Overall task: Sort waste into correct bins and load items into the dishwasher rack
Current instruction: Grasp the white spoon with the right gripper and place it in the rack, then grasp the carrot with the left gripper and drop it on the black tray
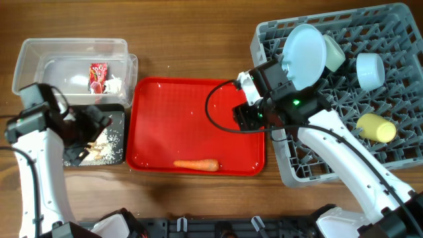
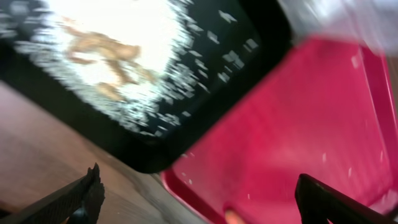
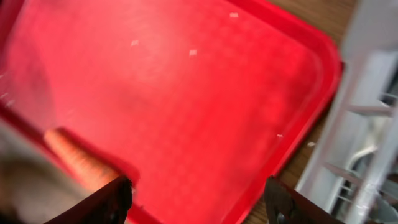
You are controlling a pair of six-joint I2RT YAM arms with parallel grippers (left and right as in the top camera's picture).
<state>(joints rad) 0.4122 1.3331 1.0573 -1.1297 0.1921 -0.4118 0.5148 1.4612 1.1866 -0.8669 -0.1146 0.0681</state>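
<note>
Along the near rim of the red tray (image 1: 165,106) lies the carrot (image 1: 196,164), lengthwise to that rim and close beside it. It looks to be the one piece of waste not yet binned. The wrapper (image 1: 98,74) and tissue (image 1: 114,84) sit in the tub (image 1: 39,53), and the rice scraps (image 1: 106,142) in the black tray (image 1: 117,118). The plate (image 1: 305,56) and cup (image 1: 377,127) are in the rack (image 1: 264,39). The right gripper (image 3: 196,190) hangs over the red tray's right part with fingers apart and nothing between them; its wrist view has the carrot low on the left, by one finger. The left gripper (image 2: 205,199) is likewise spread and empty, over the black tray. I judge the carrot belongs with the scraps. Whichever arm goes, the fingers should straddle the carrot across its width at its thicker middle. The nearer finger must drop between carrot and rim, where room looks tight. A round, tapered thing may roll or squirt out, so close slowly, then lift well above the rim before crossing. The other arm should hold clear of the path.
</note>
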